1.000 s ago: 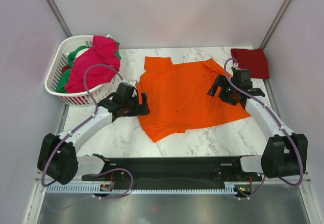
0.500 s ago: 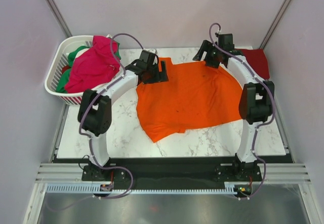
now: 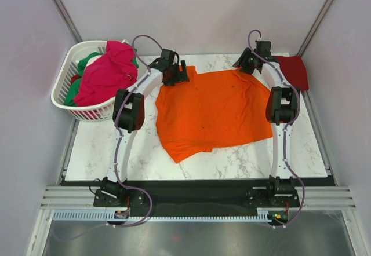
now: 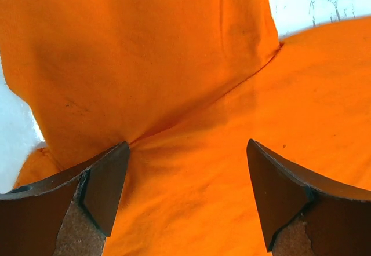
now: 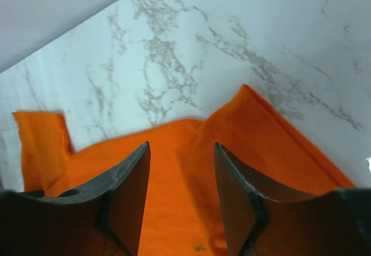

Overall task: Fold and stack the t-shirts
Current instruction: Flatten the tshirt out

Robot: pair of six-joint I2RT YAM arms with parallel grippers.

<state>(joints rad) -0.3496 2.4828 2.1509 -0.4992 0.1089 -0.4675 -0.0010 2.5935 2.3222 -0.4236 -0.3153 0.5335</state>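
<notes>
A bright orange t-shirt lies spread on the marble table. My left gripper is open over its far left corner, by the left sleeve. My right gripper is closing over its far right corner, by the right sleeve. Neither holds cloth. A dark red t-shirt lies folded at the far right. A magenta-pink t-shirt is heaped on a green t-shirt in the basket.
A white slatted basket stands at the far left of the table. Grey walls close in the back and both sides. Bare marble shows in front of the orange shirt.
Both arms have stretched from the shirt's middle edges out to its far corners. The shirt's far edge has shifted slightly. The left gripper stays open; the right gripper is closing.
</notes>
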